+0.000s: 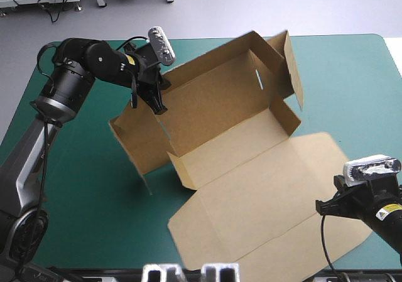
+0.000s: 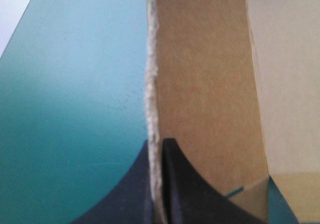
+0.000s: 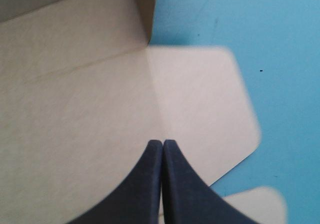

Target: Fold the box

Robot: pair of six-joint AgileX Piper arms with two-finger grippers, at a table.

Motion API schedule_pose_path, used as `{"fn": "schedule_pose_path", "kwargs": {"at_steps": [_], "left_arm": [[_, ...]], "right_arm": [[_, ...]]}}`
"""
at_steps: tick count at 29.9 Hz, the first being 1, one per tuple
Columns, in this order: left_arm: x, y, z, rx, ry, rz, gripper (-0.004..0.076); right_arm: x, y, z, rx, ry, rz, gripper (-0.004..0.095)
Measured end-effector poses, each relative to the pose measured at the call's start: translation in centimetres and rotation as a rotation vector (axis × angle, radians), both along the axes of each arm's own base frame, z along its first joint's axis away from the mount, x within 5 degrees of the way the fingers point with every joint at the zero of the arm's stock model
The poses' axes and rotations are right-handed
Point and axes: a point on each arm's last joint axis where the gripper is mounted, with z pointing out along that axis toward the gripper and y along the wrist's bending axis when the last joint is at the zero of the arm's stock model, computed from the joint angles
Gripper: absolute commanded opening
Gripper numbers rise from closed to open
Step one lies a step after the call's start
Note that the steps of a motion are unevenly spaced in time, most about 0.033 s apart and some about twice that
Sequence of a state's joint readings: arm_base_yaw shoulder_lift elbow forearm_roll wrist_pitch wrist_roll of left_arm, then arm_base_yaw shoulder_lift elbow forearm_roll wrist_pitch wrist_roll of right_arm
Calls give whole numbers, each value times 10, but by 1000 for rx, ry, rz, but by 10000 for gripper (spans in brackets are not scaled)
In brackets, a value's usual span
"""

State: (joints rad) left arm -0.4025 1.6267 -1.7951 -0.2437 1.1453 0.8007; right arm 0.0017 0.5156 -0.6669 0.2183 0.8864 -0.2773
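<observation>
Right now I have the left tool point(image 2: 159, 145) pinched down on the box point(image 1: 251, 194): its two black fingers point(image 2: 187, 189) stand all but together, with the raw edge of a brown wall caught between them. From the high view that grip sits on the upper edge of a raised panel at the box's far-left corner, the arm reaching in from the left side of the tabletop point(image 1: 81, 188). The box sits about the middle of the teal-green cover, only partly formed. Its long rear wall stands tilted up, a side flap below the left tool is raised, and the flaps at the far right end stand up as well. The wide lid panel lies flat, running toward the near right corner of the tabletop. The right tool point(image 3: 162, 146) is fully closed, its fingers meeting in one point with nothing between them, above the flat lid panel near a rounded corner flap. Its tips do not touch the board.
</observation>
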Motion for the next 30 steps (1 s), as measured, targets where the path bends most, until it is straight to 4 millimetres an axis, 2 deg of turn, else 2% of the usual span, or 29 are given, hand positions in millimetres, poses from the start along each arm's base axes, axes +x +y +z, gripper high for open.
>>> {"fn": "schedule_pose_path", "kwargs": {"at_steps": [8,12,19,25,30], "left_arm": [[-7,-31,7,23,-169,-99,-9],[-11,-42,10,49,-242,-185,-9],[-13,-42,5,133,-259,-261,-9],[-15,-44,-17,192,-242,-368,-10],[-21,-43,-24,184,-316,-431,-10]], "right_arm": [[5,-1,9,8,-100,-22,-20],[10,-1,26,24,-138,-34,-20],[28,-1,63,31,-173,-38,-20],[51,-1,75,30,-147,-37,-20],[70,-1,83,1,-131,-20,-20]]}}
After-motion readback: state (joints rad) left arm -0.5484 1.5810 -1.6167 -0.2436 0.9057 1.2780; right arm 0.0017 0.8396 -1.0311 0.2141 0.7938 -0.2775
